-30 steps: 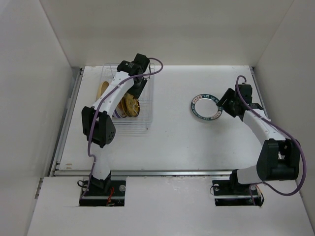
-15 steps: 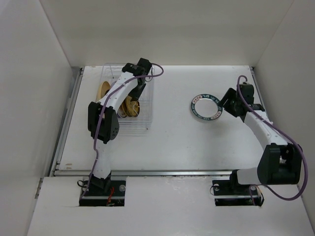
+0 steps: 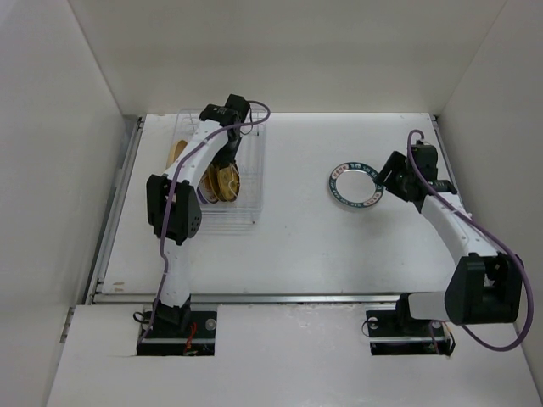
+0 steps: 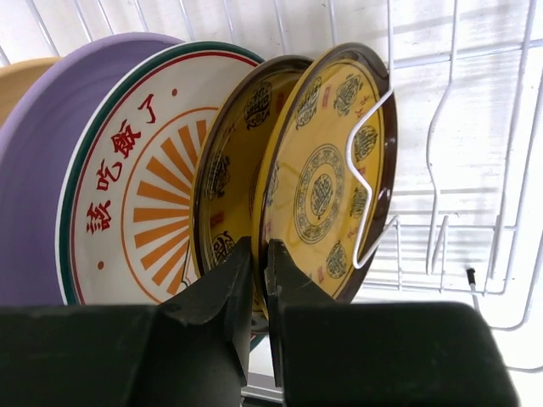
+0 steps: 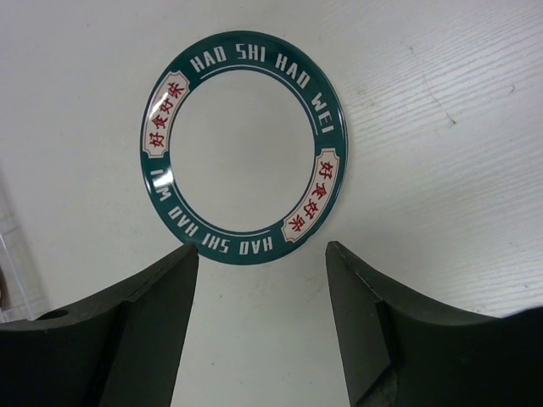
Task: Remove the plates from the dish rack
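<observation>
Your left gripper [image 4: 257, 256] clamped on the upper rim of the front amber patterned plate [image 4: 327, 170], wire rack [image 3: 252, 199] at the far left of the table [image 3: 339, 254], upright lavender plate [image 4: 42, 170], white orange-sunburst plate [image 4: 144, 203], your right gripper [image 5: 260, 248] spread open over a teal-rimmed white plate [image 5: 246, 140] flat on the table.

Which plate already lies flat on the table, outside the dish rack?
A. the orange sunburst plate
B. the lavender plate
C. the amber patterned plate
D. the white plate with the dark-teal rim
D: the white plate with the dark-teal rim lies flat on the table, well to the right of the dish rack.
</observation>
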You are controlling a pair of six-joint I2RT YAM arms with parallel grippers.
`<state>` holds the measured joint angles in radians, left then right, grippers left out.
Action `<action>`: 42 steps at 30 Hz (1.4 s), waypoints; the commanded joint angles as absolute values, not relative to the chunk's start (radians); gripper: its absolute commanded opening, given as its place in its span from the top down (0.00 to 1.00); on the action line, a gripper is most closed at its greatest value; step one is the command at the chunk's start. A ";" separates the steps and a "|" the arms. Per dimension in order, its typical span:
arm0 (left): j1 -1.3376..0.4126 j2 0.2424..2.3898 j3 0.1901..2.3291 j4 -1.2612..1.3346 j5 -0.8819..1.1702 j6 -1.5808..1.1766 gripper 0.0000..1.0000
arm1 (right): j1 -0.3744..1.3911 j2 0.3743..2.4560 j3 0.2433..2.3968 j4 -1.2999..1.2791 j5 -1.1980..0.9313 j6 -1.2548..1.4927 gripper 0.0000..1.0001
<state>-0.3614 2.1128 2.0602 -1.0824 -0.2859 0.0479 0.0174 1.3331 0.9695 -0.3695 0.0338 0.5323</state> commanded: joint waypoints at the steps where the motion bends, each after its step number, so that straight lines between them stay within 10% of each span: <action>1: -0.368 2.059 2.123 -1.176 -0.242 0.081 1.00 | 0.034 1.289 1.005 -0.370 0.016 0.502 0.32; 15: -0.451 1.865 2.290 -1.150 -0.342 0.127 1.00 | 0.061 1.227 1.046 -0.302 -0.176 0.449 0.32; 29: -0.569 2.011 2.123 -1.178 0.478 0.202 1.00 | 0.061 1.184 1.006 -0.314 -0.115 0.482 0.32; 37: -0.641 2.123 2.037 -1.059 0.489 0.225 1.00 | 0.061 1.175 0.988 -0.333 -0.089 0.491 0.32; 42: -0.641 2.168 2.026 -1.022 0.477 0.225 0.82 | 0.061 1.143 0.977 -0.333 -0.069 0.491 0.32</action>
<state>-0.6552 2.1971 2.0235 -1.0657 0.4438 0.2058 0.0540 1.1854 0.9771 -0.3477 -0.0986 0.4858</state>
